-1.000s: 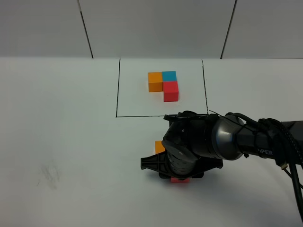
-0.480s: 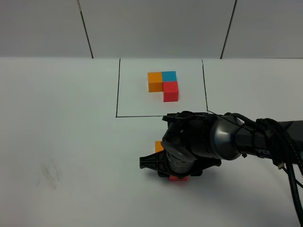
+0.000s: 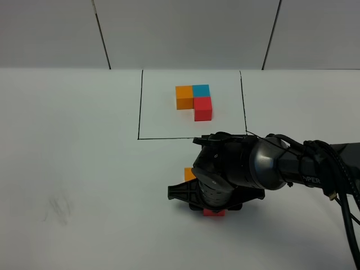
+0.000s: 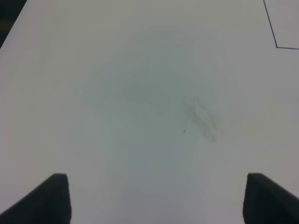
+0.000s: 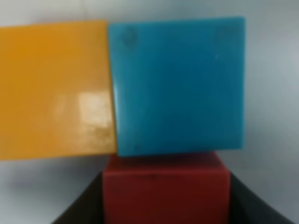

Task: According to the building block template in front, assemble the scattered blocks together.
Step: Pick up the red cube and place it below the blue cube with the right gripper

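The building block template [image 3: 194, 102], an L of orange, cyan-blue and red cubes, lies inside the black outline [image 3: 139, 112] at the back. In front of it my right arm [image 3: 230, 171] covers the scattered blocks; only an orange corner [image 3: 189, 174] and a red edge [image 3: 214, 212] peek out. In the right wrist view the orange block [image 5: 53, 88] and the cyan-blue block [image 5: 180, 86] sit side by side, touching. The red block [image 5: 166, 186] sits against the cyan-blue one, with my right gripper [image 5: 166, 207] shut on it. My left gripper [image 4: 156, 200] is open over bare table.
The table is white, with a faint grey smudge [image 3: 59, 205] at the front left, also under the left wrist camera as a smudge [image 4: 203, 121]. A corner of the black outline [image 4: 275, 45] shows there too. Black cables [image 3: 346, 197] trail off to the right.
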Robot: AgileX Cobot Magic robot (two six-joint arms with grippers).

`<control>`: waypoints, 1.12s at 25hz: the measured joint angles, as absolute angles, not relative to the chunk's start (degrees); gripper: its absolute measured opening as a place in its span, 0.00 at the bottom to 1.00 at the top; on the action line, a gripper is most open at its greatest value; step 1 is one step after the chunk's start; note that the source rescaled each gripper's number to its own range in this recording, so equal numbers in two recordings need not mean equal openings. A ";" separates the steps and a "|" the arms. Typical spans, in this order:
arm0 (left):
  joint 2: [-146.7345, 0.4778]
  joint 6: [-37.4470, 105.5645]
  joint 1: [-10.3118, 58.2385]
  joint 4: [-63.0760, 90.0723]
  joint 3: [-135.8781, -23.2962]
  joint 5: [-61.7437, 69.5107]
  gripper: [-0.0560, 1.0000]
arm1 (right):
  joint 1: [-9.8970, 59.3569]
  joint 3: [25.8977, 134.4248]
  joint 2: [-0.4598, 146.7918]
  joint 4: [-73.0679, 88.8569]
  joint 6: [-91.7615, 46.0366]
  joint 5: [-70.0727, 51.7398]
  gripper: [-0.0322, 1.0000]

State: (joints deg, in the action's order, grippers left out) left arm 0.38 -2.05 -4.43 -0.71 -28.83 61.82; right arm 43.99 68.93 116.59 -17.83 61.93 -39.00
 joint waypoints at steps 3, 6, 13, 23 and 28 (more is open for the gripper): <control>0.38 -2.05 -4.43 -0.71 -28.83 61.82 0.66 | 43.99 69.00 116.59 -17.89 61.99 -39.13 0.23; 0.38 -2.05 -4.43 -0.71 -28.83 61.82 0.66 | 43.99 69.00 116.59 -18.59 61.99 -39.13 0.23; 0.38 -2.05 -4.43 -0.71 -28.83 61.82 0.66 | 43.99 69.00 116.65 -20.35 62.49 -39.07 0.23; 0.38 -2.05 -4.43 -0.71 -28.83 61.82 0.66 | 43.94 69.00 116.65 -21.07 62.86 -38.52 0.23; 0.38 -2.05 -4.43 -0.71 -28.83 61.82 0.66 | 43.94 69.00 116.65 -21.24 62.86 -38.38 0.23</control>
State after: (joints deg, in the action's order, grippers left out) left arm 0.38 -2.05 -4.43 -0.71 -28.83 61.82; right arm 43.94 69.00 116.65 -21.24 62.86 -38.38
